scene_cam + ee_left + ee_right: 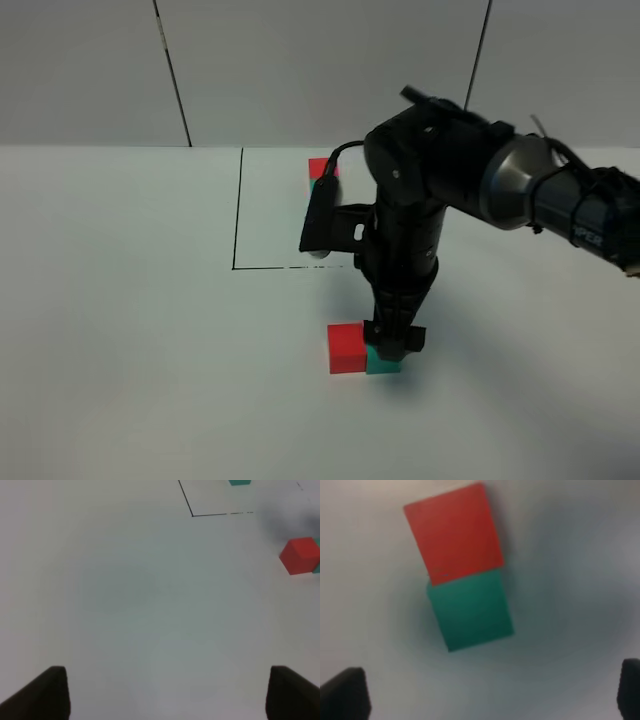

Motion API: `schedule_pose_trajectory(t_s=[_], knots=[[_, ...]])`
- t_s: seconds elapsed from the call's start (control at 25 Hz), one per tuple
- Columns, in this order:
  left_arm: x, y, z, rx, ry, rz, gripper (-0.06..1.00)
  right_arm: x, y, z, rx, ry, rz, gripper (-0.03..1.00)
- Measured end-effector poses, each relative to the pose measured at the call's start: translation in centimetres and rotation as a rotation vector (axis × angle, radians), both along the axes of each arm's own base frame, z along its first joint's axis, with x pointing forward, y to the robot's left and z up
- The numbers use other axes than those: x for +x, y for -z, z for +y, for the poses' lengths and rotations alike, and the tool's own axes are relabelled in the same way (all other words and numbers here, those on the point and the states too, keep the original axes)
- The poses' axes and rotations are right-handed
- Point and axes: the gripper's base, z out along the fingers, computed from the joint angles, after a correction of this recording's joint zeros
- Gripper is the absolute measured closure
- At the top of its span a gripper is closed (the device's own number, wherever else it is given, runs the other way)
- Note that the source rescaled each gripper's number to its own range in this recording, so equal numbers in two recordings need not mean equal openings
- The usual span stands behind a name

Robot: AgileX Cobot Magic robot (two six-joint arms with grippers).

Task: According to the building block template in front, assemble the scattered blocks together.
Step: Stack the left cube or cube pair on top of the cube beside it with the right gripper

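Two scattered blocks, one template, two grippers, one marked table.

1. Writing. White lettering point(592, 238) on the dark sleeve of my right arm point(520, 185). Only the letters "PER" can be read; the rest is cut off.

2. Scattered blocks. One red cube point(347, 347) and one teal cube point(383, 362), both plain and matte. They sit on the white table point(120, 300), on the near side of the black outline point(237, 210). They touch face to face in a short row. In the high view the row's long axis runs across the table from left to right, with red at the left end and teal at the right.

3. Building block template point(322, 167). It lies inside the outline, at its far edge. Its red part shows plainly. Its teal part sits just nearer and is mostly hidden behind my right arm, so I cannot tell its axis for sure.

4. Right gripper point(392, 345). It points straight down and hovers over the teal cube. The jaws are spread wide with nothing between them. In its wrist view both cubes lie clear of the dark fingertips point(345, 695).

5. Left gripper point(167, 695). It is seen only in its own wrist view. Its two dark fingers point(50, 692) stand wide apart over bare table and hold nothing. The red cube is well apart from them, at the right edge of that view.
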Motion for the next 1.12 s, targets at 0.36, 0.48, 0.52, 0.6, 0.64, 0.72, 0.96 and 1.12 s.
schedule_pose_trajectory(t_s=[0.36,0.48,0.52,0.6,0.64,0.72,0.96,1.12], knots=[[0.0,0.0,0.0,0.000,0.000,0.000,0.27,0.1,3.5,2.1,-0.004,-0.169,0.002,-0.03],[0.0,0.0,0.0,-0.001,0.001,0.000,0.27,0.2,4.4,2.2,-0.012,-0.169,0.018,-0.01],[0.0,0.0,0.0,-0.001,0.001,0.000,0.27,0.2,4.8,2.2,-0.016,-0.170,0.024,0.00],[0.0,0.0,0.0,-0.001,0.001,0.000,0.27,0.3,5.5,2.3,-0.024,-0.171,0.036,0.02],[0.0,0.0,0.0,-0.001,0.001,0.000,0.27,0.3,5.8,2.3,-0.027,-0.171,0.040,0.03],[0.0,0.0,0.0,-0.001,0.001,0.000,0.27,0.4,6.3,2.3,-0.030,-0.171,0.045,0.04],[0.0,0.0,0.0,-0.001,0.001,0.000,0.27,0.6,7.5,2.6,-0.024,-0.173,0.037,0.15],[0.0,0.0,0.0,-0.001,0.001,0.000,0.27,0.7,8.6,2.6,-0.036,-0.174,0.053,0.30]])
